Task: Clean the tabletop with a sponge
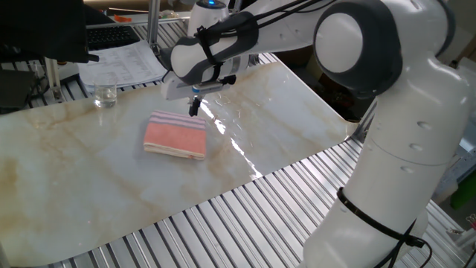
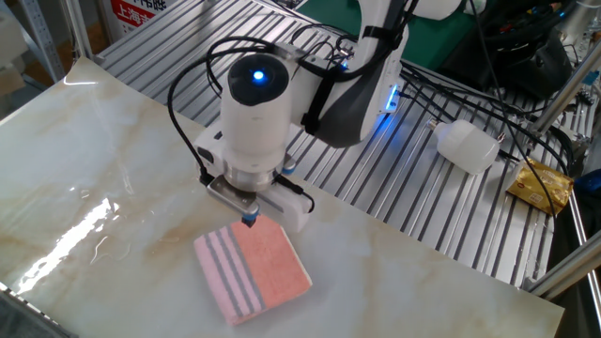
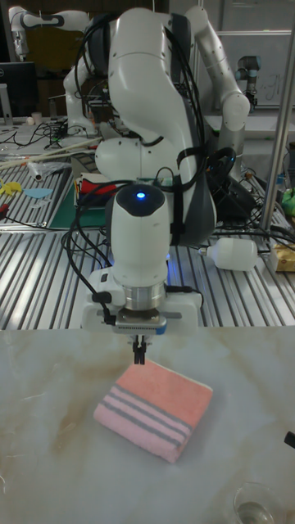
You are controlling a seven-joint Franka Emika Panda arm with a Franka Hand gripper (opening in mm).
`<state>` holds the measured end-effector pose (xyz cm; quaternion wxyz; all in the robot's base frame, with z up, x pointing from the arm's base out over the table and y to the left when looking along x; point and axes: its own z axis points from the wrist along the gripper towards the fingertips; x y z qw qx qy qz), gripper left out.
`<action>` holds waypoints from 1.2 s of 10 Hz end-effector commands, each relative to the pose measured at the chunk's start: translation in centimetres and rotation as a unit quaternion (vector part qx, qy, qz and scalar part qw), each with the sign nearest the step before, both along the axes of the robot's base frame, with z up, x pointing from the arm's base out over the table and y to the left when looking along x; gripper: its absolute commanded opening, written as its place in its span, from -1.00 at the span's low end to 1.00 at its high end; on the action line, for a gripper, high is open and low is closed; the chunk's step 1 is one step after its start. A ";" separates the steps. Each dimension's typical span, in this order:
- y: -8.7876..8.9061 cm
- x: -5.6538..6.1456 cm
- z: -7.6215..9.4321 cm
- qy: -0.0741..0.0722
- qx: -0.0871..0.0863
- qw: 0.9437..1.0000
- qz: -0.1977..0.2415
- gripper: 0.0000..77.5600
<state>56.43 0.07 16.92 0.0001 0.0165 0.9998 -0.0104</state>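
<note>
Sponge (image 2: pixel 254 269) salmon-pink, grey-white stripes along one edge; tabletop (image 1: pixel 89 171) cream marble, tan veins; arm (image 3: pixel 141 237) white, seemingly blue-lit.

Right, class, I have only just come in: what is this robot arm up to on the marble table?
The gripper hangs just above the far edge of the sponge, fingers close together, not gripping it. The sponge lies flat on the tabletop, with no wiping yet. A small glass stands near the slab's far side.
</note>
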 end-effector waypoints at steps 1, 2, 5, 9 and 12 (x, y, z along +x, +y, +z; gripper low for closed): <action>0.0 0.5 -0.1 -0.003 0.001 1.000 -0.002 -1.00; 0.0 0.8 -0.2 -0.003 0.000 1.000 -0.002 -1.00; -0.1 1.1 -0.6 -0.003 0.000 1.000 -0.002 -1.00; 0.1 1.4 -1.7 -0.009 0.002 1.000 -0.001 -1.00; 0.4 1.6 -2.5 -0.013 0.007 1.000 -0.002 -1.00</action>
